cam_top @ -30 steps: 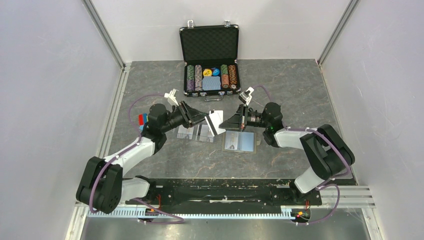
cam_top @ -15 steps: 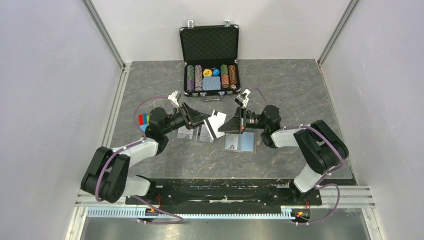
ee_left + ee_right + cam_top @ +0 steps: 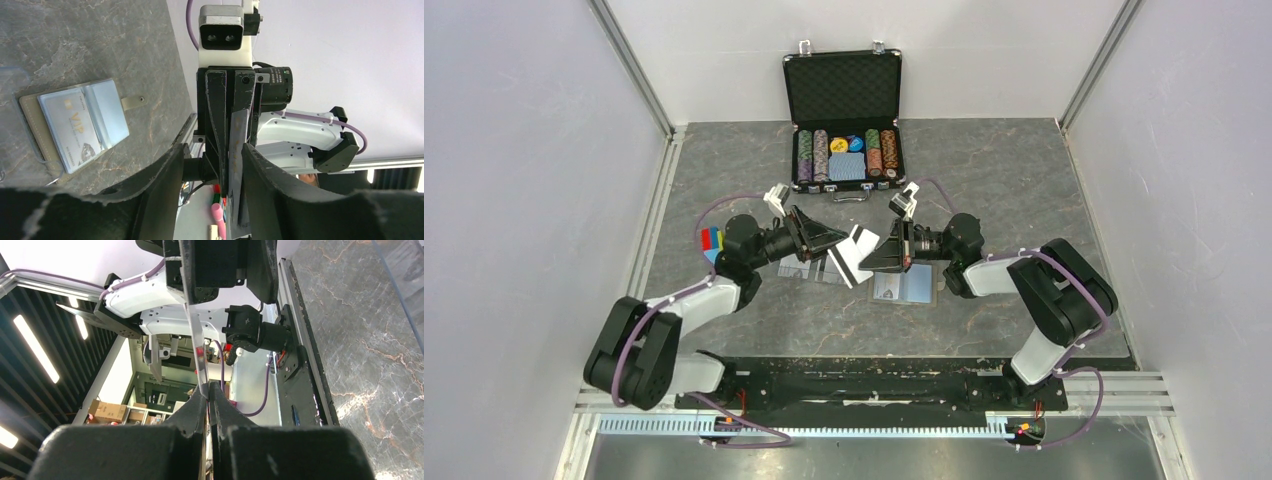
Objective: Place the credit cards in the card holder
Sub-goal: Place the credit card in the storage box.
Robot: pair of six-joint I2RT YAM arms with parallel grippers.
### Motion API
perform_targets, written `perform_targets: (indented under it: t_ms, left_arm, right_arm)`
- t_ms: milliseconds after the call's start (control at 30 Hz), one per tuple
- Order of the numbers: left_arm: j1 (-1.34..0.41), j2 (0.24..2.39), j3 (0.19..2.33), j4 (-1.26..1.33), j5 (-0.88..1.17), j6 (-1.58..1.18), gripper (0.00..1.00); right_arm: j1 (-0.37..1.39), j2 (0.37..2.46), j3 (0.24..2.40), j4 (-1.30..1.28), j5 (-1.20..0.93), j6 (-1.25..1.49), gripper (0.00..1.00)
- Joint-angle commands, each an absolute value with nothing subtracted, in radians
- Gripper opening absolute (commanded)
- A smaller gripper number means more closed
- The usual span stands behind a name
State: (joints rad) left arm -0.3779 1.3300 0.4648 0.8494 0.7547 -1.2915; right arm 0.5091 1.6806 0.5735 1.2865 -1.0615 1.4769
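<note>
Currently, over the tabletop (image 3: 1024,180), the left pincer (image 3: 839,243) stands parted and the right pincer (image 3: 871,256) is pinched tight. The card holder (image 3: 919,285) lies open just nearer. Midair between the pincers is a credit card (image 3: 856,252), which looks light, stiff and slick, best gripped flat near an edge.

Open poker-chip case (image 3: 842,90) at back — clear sleeves (image 3: 817,272), perhaps two, mid-table.

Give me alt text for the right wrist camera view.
The right gripper pinches the tip of a thin whitish-grey credit card, seen edge-on, that runs up to the black left gripper facing it. Grey marbled tabletop fills the right side.
</note>
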Motion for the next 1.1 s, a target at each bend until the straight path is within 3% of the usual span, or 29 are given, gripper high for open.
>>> perform_targets:
  t_ms: [0, 333, 833, 1067]
  left_arm:
    - [-0.402, 1.216, 0.482, 0.697, 0.772, -1.195, 0.57]
    - [-0.337, 1.037, 0.448, 0.569, 0.678, -1.152, 0.72]
    - [-0.337, 1.176, 0.597, 0.457, 0.774, -1.032, 0.68]
    - [-0.338, 1.358, 0.763, 0.482, 0.982, -1.008, 0.65]
  right_arm:
    - [0.506, 1.682, 0.582, 1.341, -0.988, 1.468, 0.00]
    - [0.507, 1.671, 0.586, 1.338, -0.992, 1.466, 0.00]
    - [0.506, 1.662, 0.585, 1.326, -1.003, 1.459, 0.00]
    - [0.506, 1.650, 0.568, 1.327, -1.036, 1.455, 0.00]
